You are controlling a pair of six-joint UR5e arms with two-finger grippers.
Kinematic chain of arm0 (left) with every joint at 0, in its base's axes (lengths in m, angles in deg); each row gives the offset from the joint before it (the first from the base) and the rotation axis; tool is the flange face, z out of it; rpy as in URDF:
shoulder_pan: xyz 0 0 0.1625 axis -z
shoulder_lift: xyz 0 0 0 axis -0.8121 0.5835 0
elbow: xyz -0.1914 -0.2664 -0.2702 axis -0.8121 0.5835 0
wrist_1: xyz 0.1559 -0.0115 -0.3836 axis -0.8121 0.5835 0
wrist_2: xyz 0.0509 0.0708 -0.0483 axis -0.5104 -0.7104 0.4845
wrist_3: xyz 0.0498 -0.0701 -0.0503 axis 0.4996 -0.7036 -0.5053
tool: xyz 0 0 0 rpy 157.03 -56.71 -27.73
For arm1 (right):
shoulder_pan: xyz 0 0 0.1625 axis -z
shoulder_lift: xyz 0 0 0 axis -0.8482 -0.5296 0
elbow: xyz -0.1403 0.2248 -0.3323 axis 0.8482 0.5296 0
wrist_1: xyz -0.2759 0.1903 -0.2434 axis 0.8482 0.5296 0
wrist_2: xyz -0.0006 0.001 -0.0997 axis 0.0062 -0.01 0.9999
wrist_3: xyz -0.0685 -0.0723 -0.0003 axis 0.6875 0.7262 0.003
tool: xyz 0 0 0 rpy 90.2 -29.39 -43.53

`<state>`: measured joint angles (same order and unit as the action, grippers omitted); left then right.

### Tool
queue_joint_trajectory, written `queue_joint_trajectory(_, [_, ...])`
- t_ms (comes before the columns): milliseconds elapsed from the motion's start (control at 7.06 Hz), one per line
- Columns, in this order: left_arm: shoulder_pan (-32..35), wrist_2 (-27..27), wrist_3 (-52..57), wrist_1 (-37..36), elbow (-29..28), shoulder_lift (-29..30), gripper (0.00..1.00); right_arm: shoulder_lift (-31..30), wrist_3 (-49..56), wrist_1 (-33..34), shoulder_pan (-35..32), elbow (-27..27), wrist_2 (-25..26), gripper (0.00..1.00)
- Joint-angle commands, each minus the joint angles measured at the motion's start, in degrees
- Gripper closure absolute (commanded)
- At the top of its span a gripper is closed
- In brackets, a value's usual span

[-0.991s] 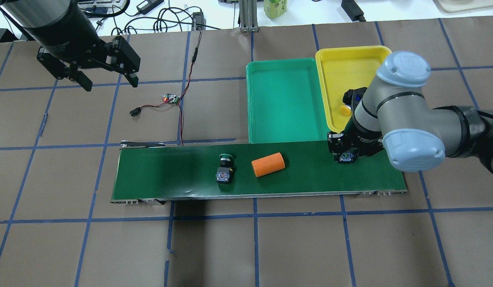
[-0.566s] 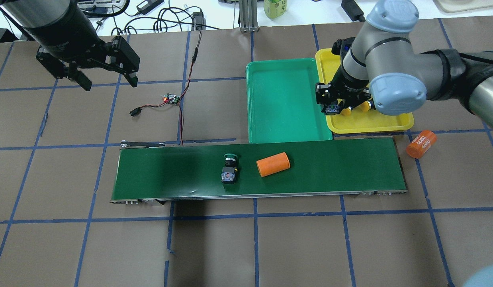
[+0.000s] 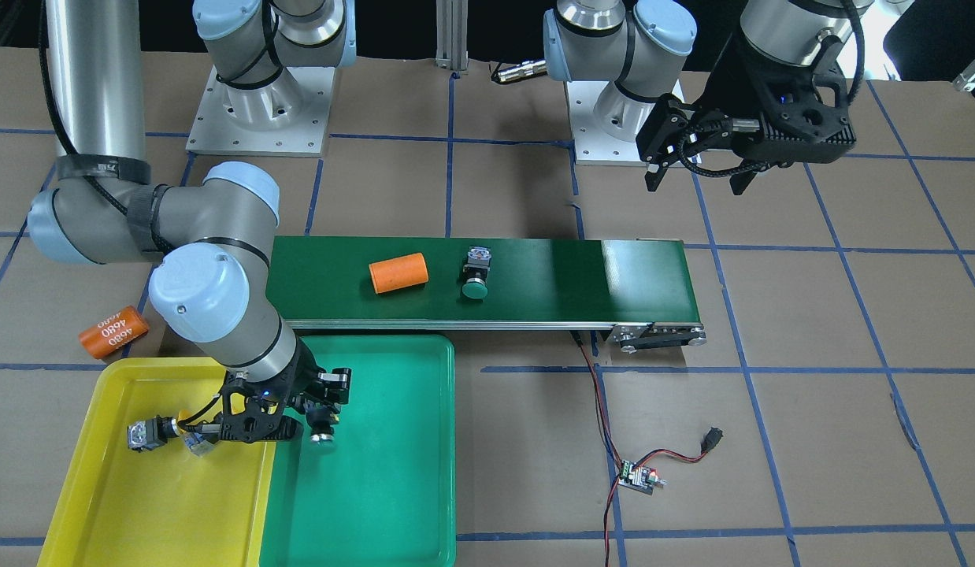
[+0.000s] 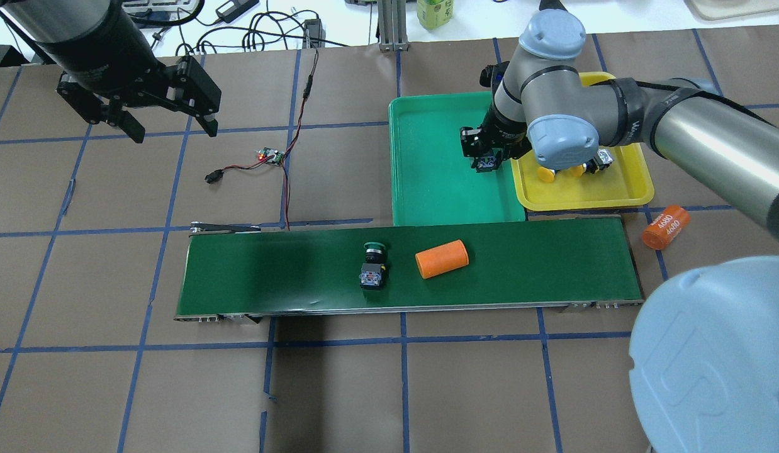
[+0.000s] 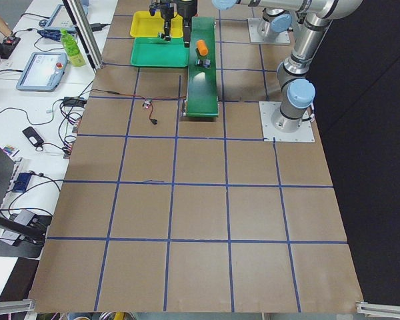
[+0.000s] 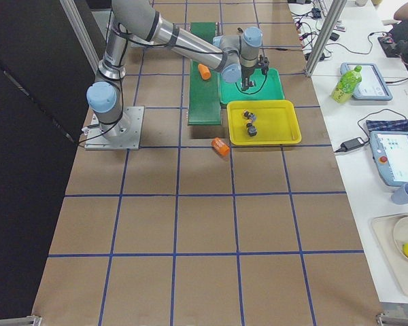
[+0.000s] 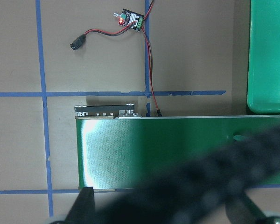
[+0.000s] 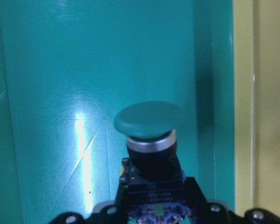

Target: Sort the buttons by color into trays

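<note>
My right gripper (image 4: 487, 157) is opening to let go of a green button (image 8: 149, 122), cap down, over the right side of the green tray (image 4: 427, 182), close to the yellow tray's wall. In the front-facing view this green button (image 3: 324, 439) hangs just above the green tray (image 3: 393, 504). Two yellow buttons (image 4: 545, 174) (image 4: 577, 170) lie in the yellow tray (image 4: 622, 189). A second green button (image 4: 374, 267) lies on the conveyor belt (image 4: 270, 270). My left gripper (image 4: 173, 129) is open and empty, high over the table's far left.
An orange cylinder (image 4: 442, 258) lies on the belt, right of the belt's button. Another orange cylinder (image 4: 665, 227) lies on the table beyond the belt's right end. A small circuit board (image 4: 270, 155) with wires sits left of the green tray.
My right gripper carried the green button from the belt's right end, across the yellow tray, to over the green tray. The belt's button and cylinder drifted right. The left arm stayed still.
</note>
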<state>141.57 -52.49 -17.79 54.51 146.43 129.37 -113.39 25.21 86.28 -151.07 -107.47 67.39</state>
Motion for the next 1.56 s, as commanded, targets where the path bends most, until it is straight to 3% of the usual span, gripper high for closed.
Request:
queue_joint_trajectory(0, [-0.08,-0.03,0.12,-0.05,-0.21,-0.07,0.00,-2.18,0.00,-1.81,0.32,-0.17,0.46,0.00])
queue_joint_trajectory(425, [0.10,-0.03,0.12,-0.05,0.48,-0.42,0.00,-17.18,2.97,-21.09,0.85,-0.26,3.97,0.00])
queue_joint_trajectory(708, [0.10,0.06,-0.06,-0.05,0.57,-0.34,0.00,-23.00,3.34,-28.59,0.59,-0.17,6.43,0.00])
queue_joint_trajectory(991, [0.10,0.06,0.12,-0.05,0.58,-0.34,0.00,-24.52,2.56,-31.43,0.50,-0.61,6.35,0.00])
queue_joint_trajectory(1416, [0.10,0.32,-0.14,-0.05,0.40,-0.25,0.00,-25.23,3.42,-29.26,0.76,-3.78,6.26,0.00])
